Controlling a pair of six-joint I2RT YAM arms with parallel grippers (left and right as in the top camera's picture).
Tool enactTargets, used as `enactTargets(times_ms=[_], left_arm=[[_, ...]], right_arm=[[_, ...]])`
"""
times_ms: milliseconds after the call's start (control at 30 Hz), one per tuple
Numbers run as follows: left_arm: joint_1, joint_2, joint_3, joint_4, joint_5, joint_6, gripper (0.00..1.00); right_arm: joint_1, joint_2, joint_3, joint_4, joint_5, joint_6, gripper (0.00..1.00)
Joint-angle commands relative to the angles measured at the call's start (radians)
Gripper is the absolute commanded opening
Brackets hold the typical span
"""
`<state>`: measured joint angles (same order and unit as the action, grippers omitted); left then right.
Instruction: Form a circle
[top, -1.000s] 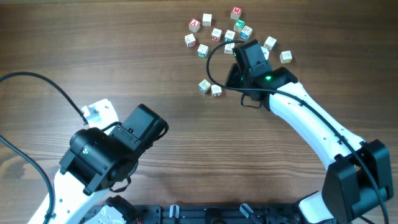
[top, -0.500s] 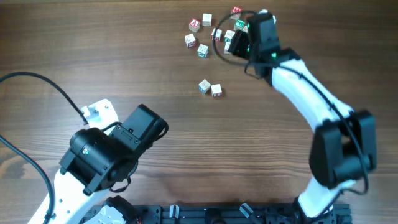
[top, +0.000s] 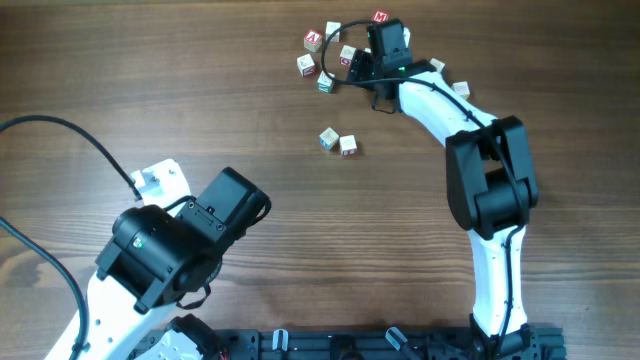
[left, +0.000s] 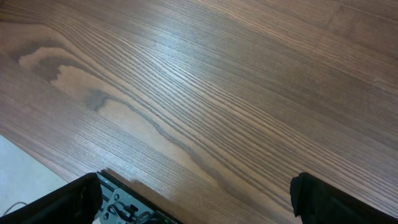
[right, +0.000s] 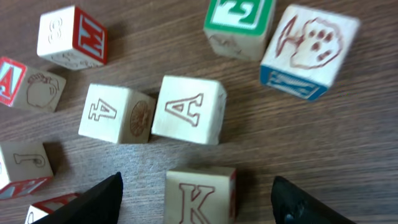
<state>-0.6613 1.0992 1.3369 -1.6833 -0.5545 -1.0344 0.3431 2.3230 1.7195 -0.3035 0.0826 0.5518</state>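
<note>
Small pale wooden alphabet cubes lie scattered at the far side of the table (top: 200, 90); no circle shows among them. In the right wrist view a K cube (right: 200, 196) stands between my right gripper's (right: 202, 202) open jaws, with a gap on each side. Just beyond it sit an A cube (right: 188, 109) and a 4 cube (right: 115, 112) side by side. Overhead, the right gripper (top: 358, 62) reaches into the cluster and hides some cubes. My left gripper (left: 199, 202) is open over bare wood, far from the cubes.
An M cube (right: 71, 37), a green-faced cube (right: 239, 22) and a blue paw-print cube (right: 309, 50) lie further out. Two cubes (top: 338, 142) sit apart nearer the middle of the table. The left arm (top: 180, 245) rests at the near left.
The right arm has swung away and to the left across the cluster, and its jaws have widened. The left arm has not moved.
</note>
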Motion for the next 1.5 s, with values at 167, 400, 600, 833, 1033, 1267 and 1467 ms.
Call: enactTargets(times_ms=[167,400,600,833,1033,1267,1467], left_arm=[[-0.002,-0.005,-0.003,-0.001,-0.006,-0.014,1.00],[-0.002,-0.004,-0.003,-0.001,-0.006,-0.014,1.00],[-0.002,-0.004,-0.003,-0.001,-0.006,-0.014,1.00],[-0.002,-0.004,-0.003,-0.001,-0.006,-0.014,1.00],[-0.002,-0.005,-0.003,-0.001,-0.006,-0.014,1.00],[-0.002,-0.005,-0.003,-0.001,-0.006,-0.014,1.00],[-0.002,-0.005,-0.003,-0.001,-0.006,-0.014,1.00]], right_arm=[[0.019,0.069,0.029,0.023,0.082,-0.001,0.56],[0.019,0.058,0.041,-0.009,0.098,-0.002,0.25],[0.026,-0.081,0.100,-0.206,0.082,0.002,0.18],[0.117,-0.301,0.100,-0.507,0.047,0.032,0.14],[0.264,-0.359,0.094,-0.736,-0.002,0.145,0.13],[0.383,-0.348,-0.121,-0.614,0.032,0.343,0.12],[0.453,-0.348,-0.301,-0.451,0.037,0.346,0.14]])
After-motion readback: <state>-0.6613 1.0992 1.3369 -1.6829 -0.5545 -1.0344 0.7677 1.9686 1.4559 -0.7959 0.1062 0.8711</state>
